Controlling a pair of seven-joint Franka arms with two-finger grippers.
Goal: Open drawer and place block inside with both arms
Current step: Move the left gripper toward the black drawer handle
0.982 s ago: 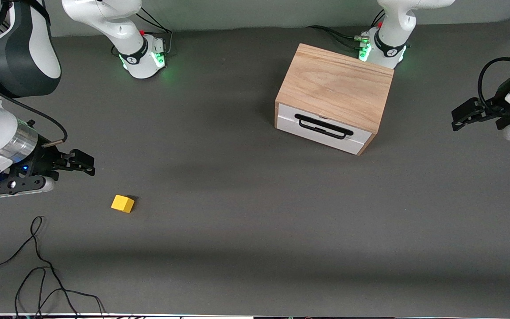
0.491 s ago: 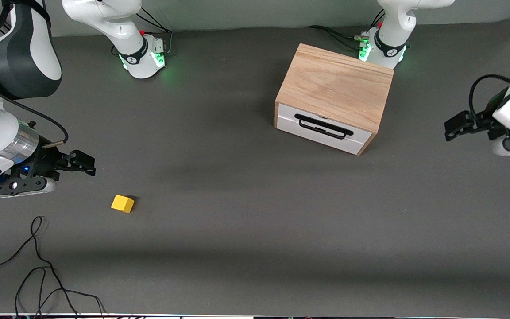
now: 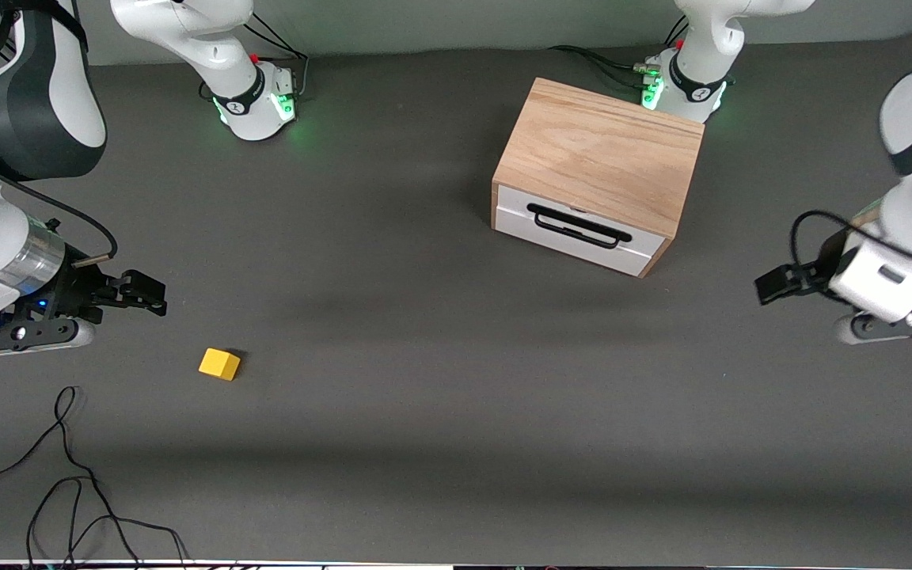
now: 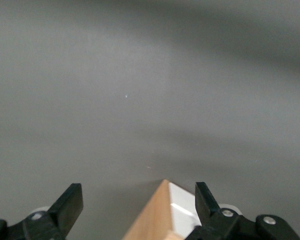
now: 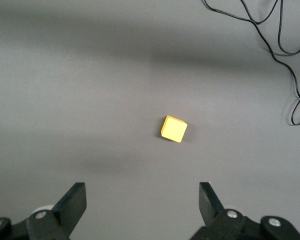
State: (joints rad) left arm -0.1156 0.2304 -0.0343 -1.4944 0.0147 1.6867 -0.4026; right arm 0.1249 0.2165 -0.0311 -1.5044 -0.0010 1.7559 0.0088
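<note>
A light wooden box [image 3: 597, 158], likely heavy and rigid, is seen with its white-fronted drawer [image 3: 579, 235] shut; the black wire handle [image 3: 579, 226] is judged the place to pull. Near the box, the left gripper [image 4: 135, 205] is held open. Well apart, a yellow block [image 3: 219, 364], probably light and hard-edged, lies under the open right gripper [image 5: 140, 202].
</note>
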